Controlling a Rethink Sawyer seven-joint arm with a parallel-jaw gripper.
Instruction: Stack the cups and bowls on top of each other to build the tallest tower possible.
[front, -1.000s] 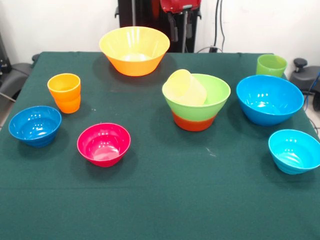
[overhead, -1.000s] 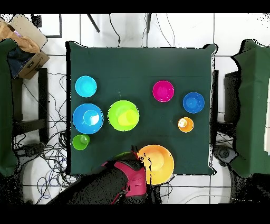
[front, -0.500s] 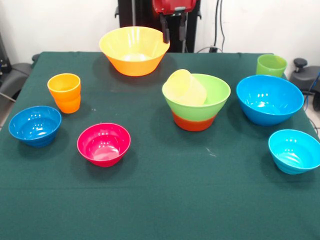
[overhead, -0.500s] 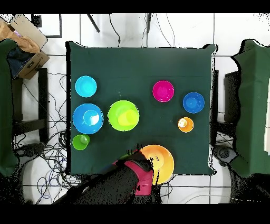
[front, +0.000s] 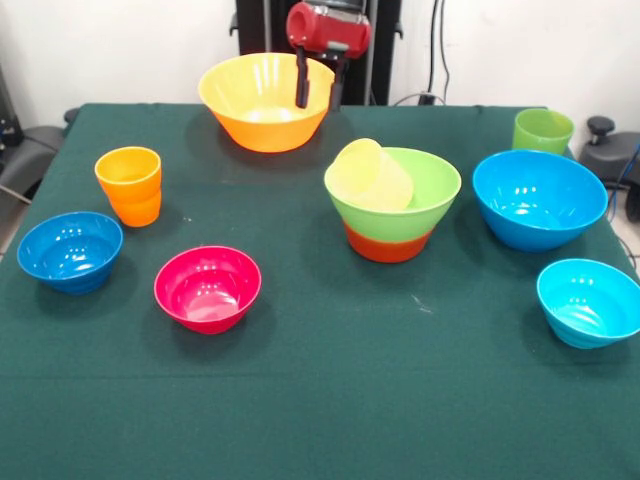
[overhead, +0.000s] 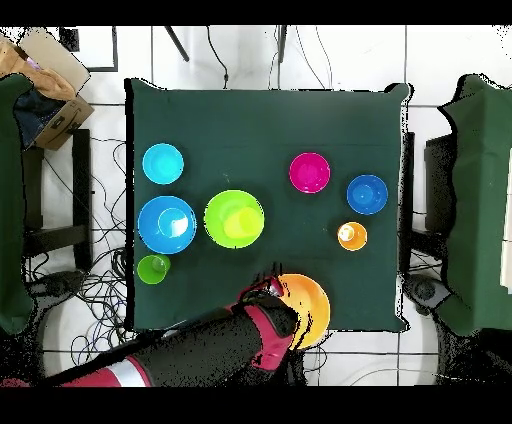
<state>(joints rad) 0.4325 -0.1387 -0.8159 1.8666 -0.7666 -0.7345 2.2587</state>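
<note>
My gripper (front: 317, 95) is open and hangs at the right rim of the big yellow-orange bowl (front: 255, 110) at the table's far side; one finger is over the bowl's inside, the other at its rim. In the overhead view the gripper (overhead: 272, 290) is at that bowl's (overhead: 310, 310) left edge. The tower stands mid-table: the light green bowl (front: 425, 195) nested in the orange-red bowl (front: 388, 245), with the pale yellow cup (front: 370, 175) tilted inside. The orange cup (front: 130, 185) stands at the left and the green cup (front: 542, 130) at the far right.
The big blue bowl (front: 538, 198) and the small cyan bowl (front: 588, 302) are at the right. The small dark blue bowl (front: 70, 251) and the magenta bowl (front: 207, 289) are at the front left. Chairs and cables surround the green-clothed table (overhead: 260, 120).
The gripper has come down from the top edge and moved left in the front view, to the yellow-orange bowl's right rim. No cup or bowl has moved.
</note>
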